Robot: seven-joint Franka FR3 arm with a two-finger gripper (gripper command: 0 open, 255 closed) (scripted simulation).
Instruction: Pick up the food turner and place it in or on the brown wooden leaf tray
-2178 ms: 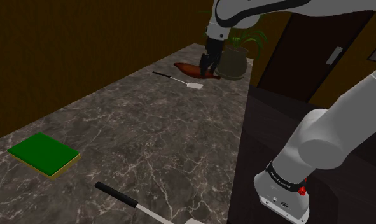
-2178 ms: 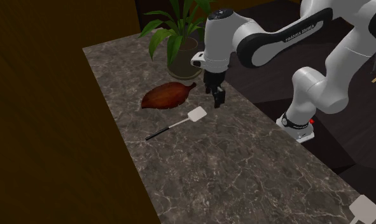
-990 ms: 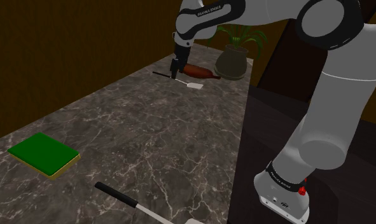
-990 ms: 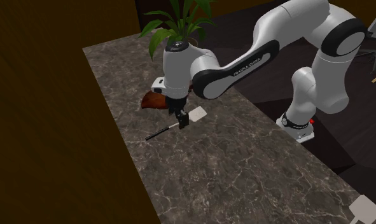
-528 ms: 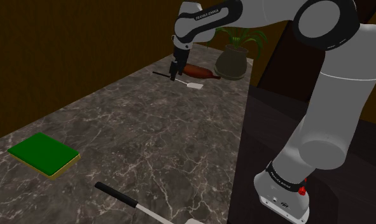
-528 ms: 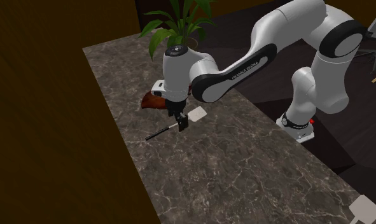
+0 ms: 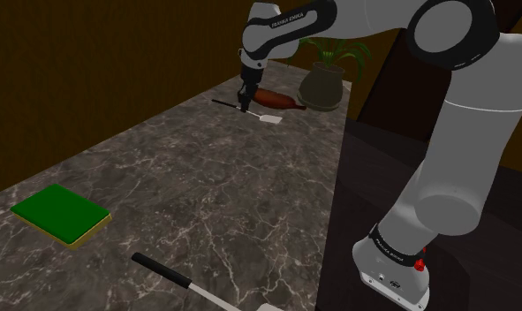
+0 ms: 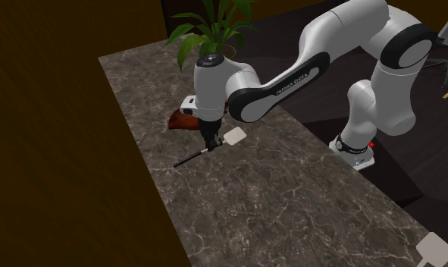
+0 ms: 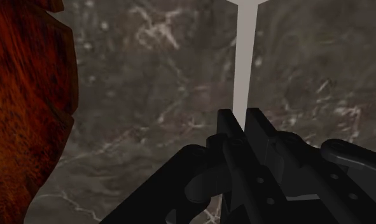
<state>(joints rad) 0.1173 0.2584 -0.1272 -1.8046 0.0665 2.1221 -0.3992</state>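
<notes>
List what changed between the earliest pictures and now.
The tool swung from beside the potted plant over to the food turner, dropped to it and closed on its pale shaft. It lies on the counter as before; the leaf tray, green block and second turner have not moved.

The counter (image 7: 206,190) looks like dark polished stone, grey-brown with pale veins and a soft sheen, while the leaf tray (image 9: 24,95) shows red-brown wood with fine streaky grain and a warm gloss. The food turner (image 9: 244,57) has a flat, matt, pale grey shaft without texture and a plain black handle (image 8: 186,160), and the gripper (image 9: 241,119) is smooth matt black. The arm (image 8: 343,26) has smooth, glossy white shells, and the near-left block (image 7: 60,210) is flat matt green with a yellowish edge.
</notes>
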